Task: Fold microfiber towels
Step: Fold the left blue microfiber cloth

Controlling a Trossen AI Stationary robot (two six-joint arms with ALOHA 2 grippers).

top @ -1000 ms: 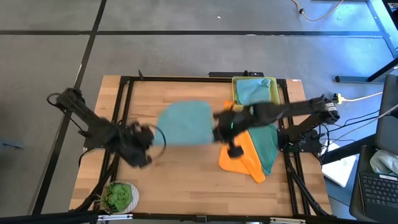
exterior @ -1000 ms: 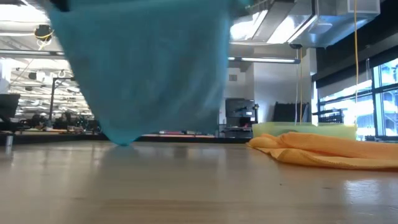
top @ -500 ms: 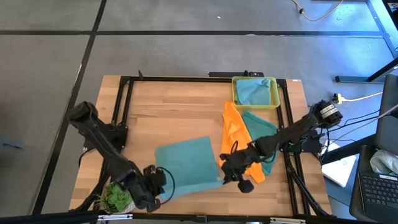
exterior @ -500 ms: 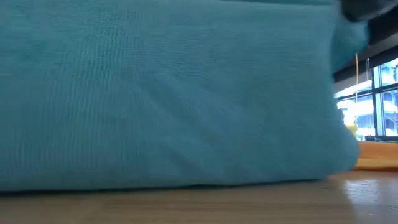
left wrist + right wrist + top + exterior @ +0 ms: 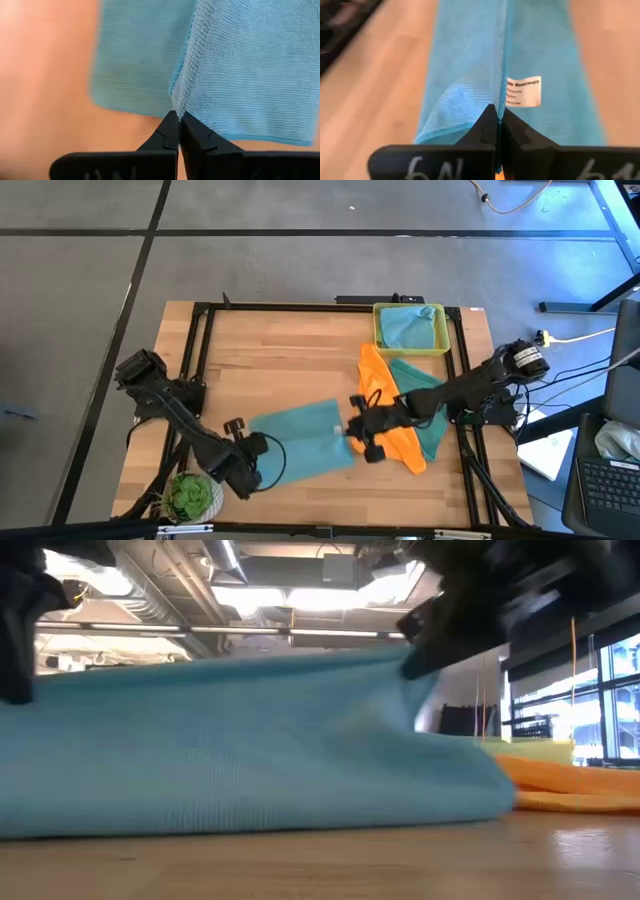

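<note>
A light blue towel [image 5: 302, 442] lies at the near middle of the table, between my two grippers. My left gripper [image 5: 258, 448] is shut on its left side and my right gripper [image 5: 352, 430] is shut on its right side. In the low view the towel [image 5: 250, 760] rises from the table to both holds. An orange towel [image 5: 384, 412] and a teal towel [image 5: 422, 402] lie in a heap on the table at the right. Another light blue towel [image 5: 408, 326] lies in the yellow tray [image 5: 378, 330]. My left gripper pinches the towel's left edge [image 5: 176, 102] between its two shut fingers, only at their tips. That edge is lifted off the table, and the cloth below it lies on the wood. My right gripper pinches the towel's right edge [image 5: 500, 97] between its two shut fingers, right beside the white tag [image 5: 523, 91]. The edge is lifted, and the cloth runs away from the fingers as a raised ridge down to the table.
A small green plant in a pot [image 5: 190, 496] stands at the near left corner, close to my left arm. The black frame rails [image 5: 200, 360] run along the table's sides. Bare wood [image 5: 280, 360] lies toward the far left.
Both grippers have carried the light blue towel from mid-air over the table's middle toward the near edge and down, then a little back toward the far edge. The towel, which hung clear, now has its lower part on the table.
</note>
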